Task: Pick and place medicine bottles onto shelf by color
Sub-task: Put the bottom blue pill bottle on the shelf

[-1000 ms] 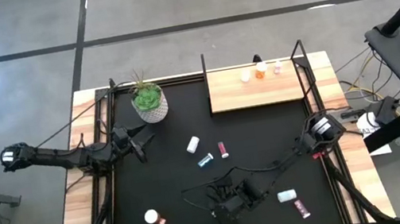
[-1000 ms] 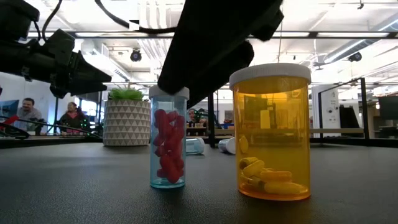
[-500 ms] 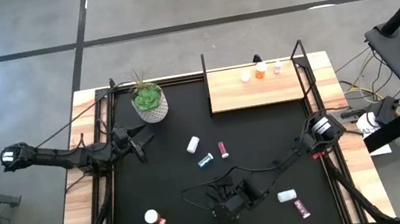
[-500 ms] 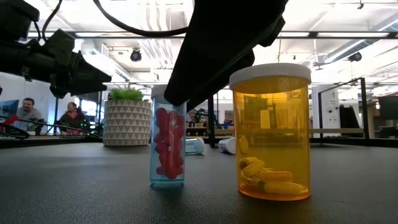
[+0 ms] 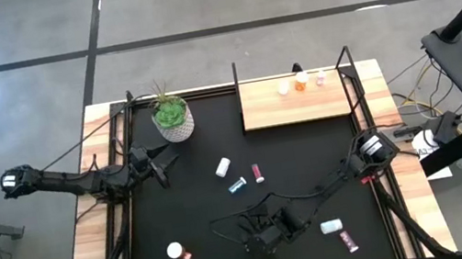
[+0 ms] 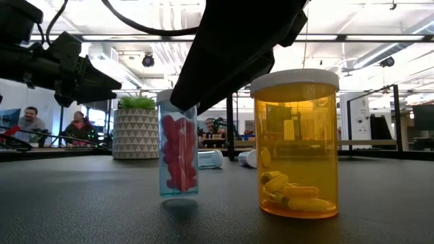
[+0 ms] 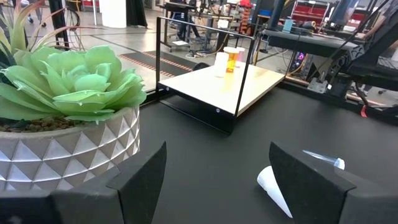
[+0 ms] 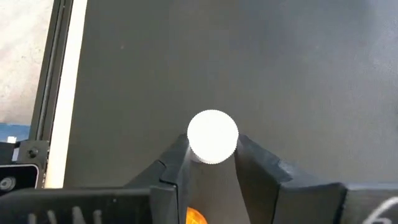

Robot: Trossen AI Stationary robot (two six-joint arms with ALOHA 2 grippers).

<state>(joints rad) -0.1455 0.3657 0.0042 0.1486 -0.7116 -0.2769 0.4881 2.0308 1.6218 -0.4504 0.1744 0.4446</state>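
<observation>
Right hand [image 8: 212,163] around clear white-capped bottle [image 6: 178,152] of red pills

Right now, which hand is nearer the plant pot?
Left. The left hand hovers open just beside the plant pot. The right hand is far across the mat at the front, shut on a bottle of red pills.

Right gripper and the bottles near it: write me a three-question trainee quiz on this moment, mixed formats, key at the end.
1. True or false: the right gripper is shut on the red-pill bottle.
2. Which stands beside that bottle in the low view? A) the orange bottle B) a mug C) a book
3. Fill in: in the left wrist view, the plant pot sits close by the left gripper, which is ____.

Key: 1 true; 2 A; 3 open
</observation>
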